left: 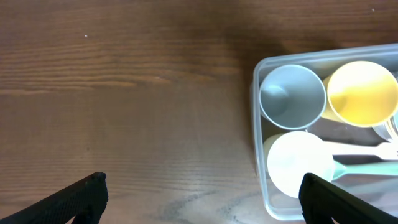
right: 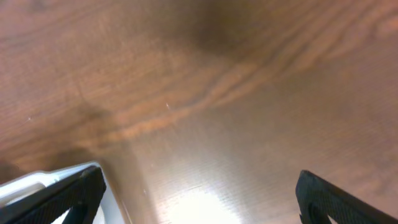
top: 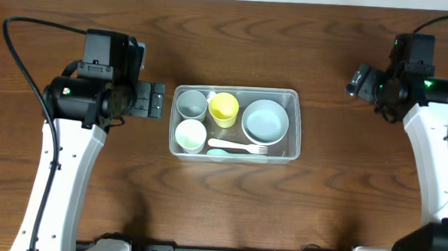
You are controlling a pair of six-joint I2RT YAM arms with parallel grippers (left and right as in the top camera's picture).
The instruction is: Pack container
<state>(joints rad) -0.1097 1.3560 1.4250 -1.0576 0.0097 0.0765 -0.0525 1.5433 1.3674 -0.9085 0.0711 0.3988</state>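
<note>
The clear rectangular container (top: 295, 99) sits mid-table. It holds a grey cup (top: 192, 105), a yellow cup (top: 224, 108), a white cup (top: 190, 135), a pale blue bowl (top: 266, 121), a white fork (top: 238, 147) and a teal spoon (top: 217, 153). My left gripper (top: 155, 100) is open and empty just left of the container. In the left wrist view the gripper (left: 202, 199) is over bare wood, with the container wall (left: 257, 180) and the cups at right. My right gripper (top: 363, 80) is open and empty, to the right of the container and further back. In the right wrist view the gripper (right: 199, 196) has a container corner (right: 37, 180) by its left finger.
The dark wooden table (top: 336, 193) surrounds the container. Black cables run from both arms at the back corners. The arm bases stand at the front edge.
</note>
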